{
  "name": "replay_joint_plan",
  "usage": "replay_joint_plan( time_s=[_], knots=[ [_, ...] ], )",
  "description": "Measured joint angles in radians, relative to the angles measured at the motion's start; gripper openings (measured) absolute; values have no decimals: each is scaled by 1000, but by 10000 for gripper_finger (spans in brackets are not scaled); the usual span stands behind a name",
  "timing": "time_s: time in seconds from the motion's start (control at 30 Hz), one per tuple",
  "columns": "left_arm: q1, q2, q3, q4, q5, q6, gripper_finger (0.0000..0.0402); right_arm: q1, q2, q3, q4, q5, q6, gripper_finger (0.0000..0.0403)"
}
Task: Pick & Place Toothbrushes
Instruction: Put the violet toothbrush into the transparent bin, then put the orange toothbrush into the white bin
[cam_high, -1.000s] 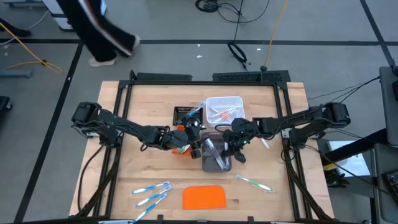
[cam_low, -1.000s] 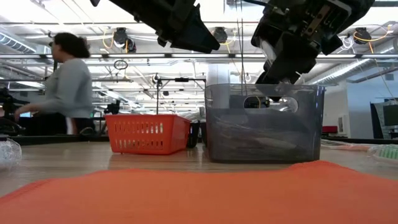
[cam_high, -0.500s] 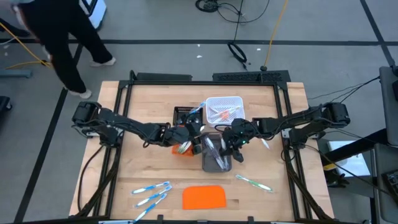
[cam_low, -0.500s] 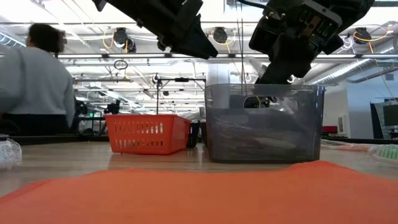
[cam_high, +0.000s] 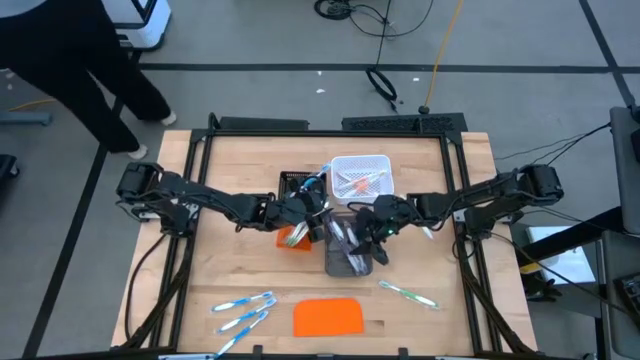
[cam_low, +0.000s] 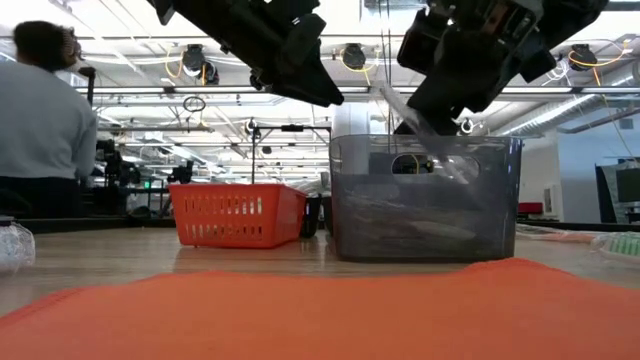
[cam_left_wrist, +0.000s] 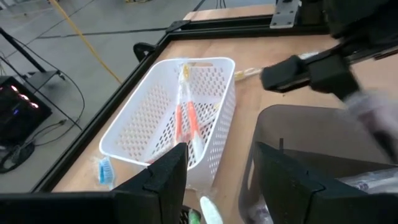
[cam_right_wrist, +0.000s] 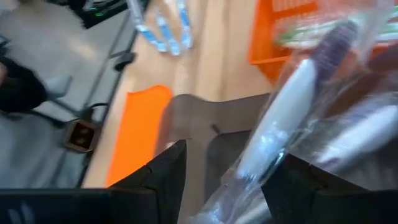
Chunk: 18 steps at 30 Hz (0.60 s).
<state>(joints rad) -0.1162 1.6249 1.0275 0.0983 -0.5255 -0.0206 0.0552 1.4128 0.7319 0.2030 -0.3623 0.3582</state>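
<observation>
The right pincer (cam_high: 372, 236) hangs over the translucent grey plastic bin (cam_high: 347, 247), fingers spread around a pale wrapped toothbrush (cam_right_wrist: 280, 121), seemingly released. The left pincer (cam_high: 322, 222), fingers apart and empty, hovers beside the bin above the bench (cam_high: 230, 265).

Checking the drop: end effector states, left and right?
Left end effector: open, empty.
Right end effector: open, pale toothbrush between fingers, over grey bin.

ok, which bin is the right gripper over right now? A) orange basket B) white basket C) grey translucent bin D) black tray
C: in the high view the right gripper sits over the grey translucent bin, and its wrist view looks down at a slant at a wrapped toothbrush over that bin's rim.
</observation>
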Motion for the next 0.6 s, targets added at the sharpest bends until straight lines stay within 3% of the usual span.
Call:
replay_joint_plan(
  time_s=[0.4,0.6],
  knots=[
    [5,0,0,-37,0,-35,186,-30,0,-1,12,24,-25,185],
    [6,0,0,-50,0,-37,186,-62,-28,-1,-84,22,-92,179]
  ],
)
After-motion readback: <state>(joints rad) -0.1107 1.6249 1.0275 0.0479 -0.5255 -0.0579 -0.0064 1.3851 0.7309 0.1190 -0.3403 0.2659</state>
